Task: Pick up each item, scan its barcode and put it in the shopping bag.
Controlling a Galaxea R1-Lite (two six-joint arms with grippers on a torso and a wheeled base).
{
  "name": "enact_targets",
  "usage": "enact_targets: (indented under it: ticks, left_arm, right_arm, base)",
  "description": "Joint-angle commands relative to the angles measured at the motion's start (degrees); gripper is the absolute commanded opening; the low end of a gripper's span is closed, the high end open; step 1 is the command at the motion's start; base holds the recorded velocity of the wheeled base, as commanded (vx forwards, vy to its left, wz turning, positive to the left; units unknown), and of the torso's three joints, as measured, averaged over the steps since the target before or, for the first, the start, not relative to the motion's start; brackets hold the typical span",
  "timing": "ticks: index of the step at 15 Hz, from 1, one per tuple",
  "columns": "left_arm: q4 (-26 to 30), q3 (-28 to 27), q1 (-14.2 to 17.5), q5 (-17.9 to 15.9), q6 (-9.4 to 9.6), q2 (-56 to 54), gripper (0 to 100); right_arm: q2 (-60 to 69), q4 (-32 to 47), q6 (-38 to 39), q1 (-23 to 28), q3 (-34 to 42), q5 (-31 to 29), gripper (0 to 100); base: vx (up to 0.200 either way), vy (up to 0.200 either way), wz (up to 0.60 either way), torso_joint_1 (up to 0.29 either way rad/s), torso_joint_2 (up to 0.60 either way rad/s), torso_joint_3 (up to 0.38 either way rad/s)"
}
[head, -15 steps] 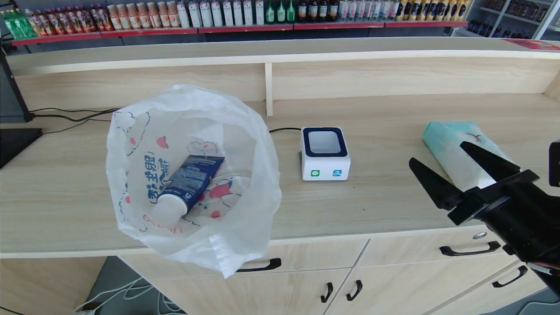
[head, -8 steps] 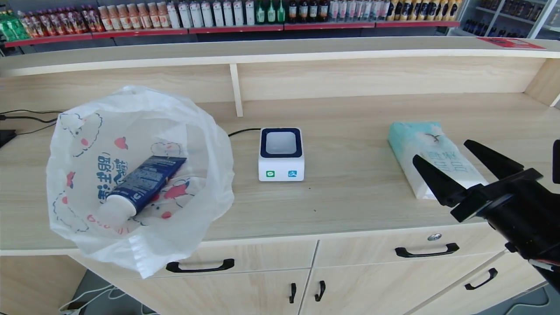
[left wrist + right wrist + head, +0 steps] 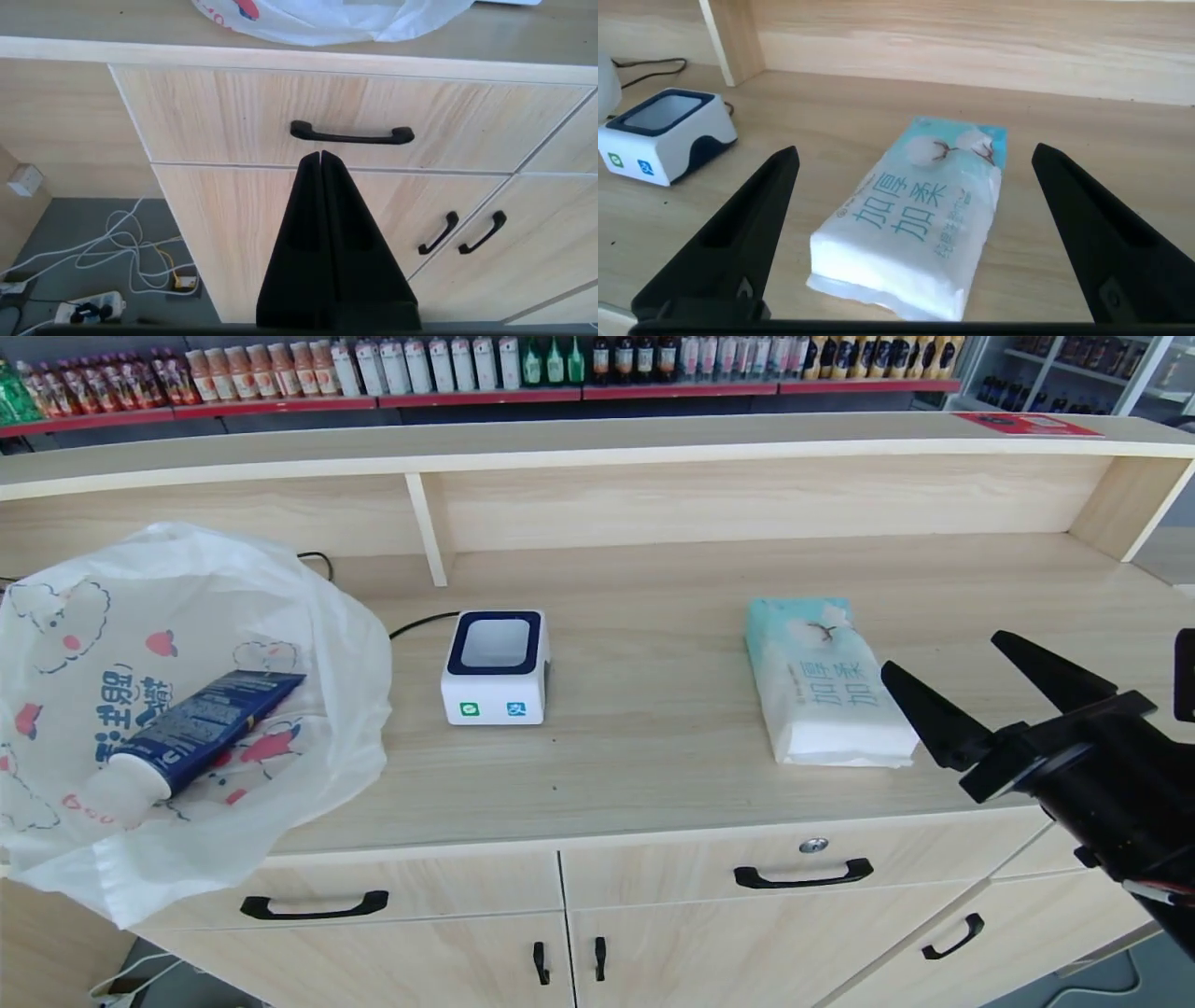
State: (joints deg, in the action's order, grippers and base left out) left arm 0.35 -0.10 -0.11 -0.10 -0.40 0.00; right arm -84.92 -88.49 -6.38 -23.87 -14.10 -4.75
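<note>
Tissue pack (image 3: 826,686) lies flat on the counter (image 3: 653,756) at the scanner's (image 3: 495,665) 3 o'clock. Right gripper (image 3: 943,653) is spread wide at its 4 o'clock. It looks light and soft, with a slippery wrap, so pinch mid-length across the narrow sides. Left gripper (image 3: 320,159) is closed.

The right gripper (image 3: 938,651) is hovering at the right side of the head view, and the black right arm (image 3: 1120,803) behind it is slanting up from the lower right corner. Its two long tapered fingers (image 3: 924,714) are standing wide apart, pointing forward and slightly toward the robot's left, and they are gripping nothing. The left gripper (image 3: 320,159) is holding its fingers pressed flat together, with nothing caught between them. It seems to be hanging high, above the top of the bench (image 3: 93,23), and pointing at the bench's front.
</note>
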Motion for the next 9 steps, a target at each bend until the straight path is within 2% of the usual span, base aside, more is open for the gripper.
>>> enact_targets:
  ticks: [1,2,4,9]
  left_arm:
    - [0.0,0.01,-0.07,0.01,-0.04,0.0,0]
    - [0.0,0.01,-0.07,0.01,-0.04,0.0,0]
    - [0.0,0.01,-0.07,0.01,-0.04,0.0,0]
    - [0.0,0.01,-0.07,0.01,-0.04,0.0,0]
  right_arm:
    - [-0.42,-0.01,-0.04,-0.21,0.39,0.18,100]
    - [-1.21,-0.19,0.57,-0.92,0.22,0.45,100]
    - [-2.71,-0.28,4.09,-3.38,-1.45,0.36,100]
    - [-11.76,-0.37,7.17,-3.99,-15.78,0.27,100]
  base:
    - [0.0,-0.2,0.0,0.002,0.01,0.002]
    - [0.0,-0.2,0.0,-0.002,0.0,0.007]
    - [0.0,0.0,0.0,0.0,0.0,0.0]
    - [0.0,0.0,0.0,0.0,0.0,0.0]
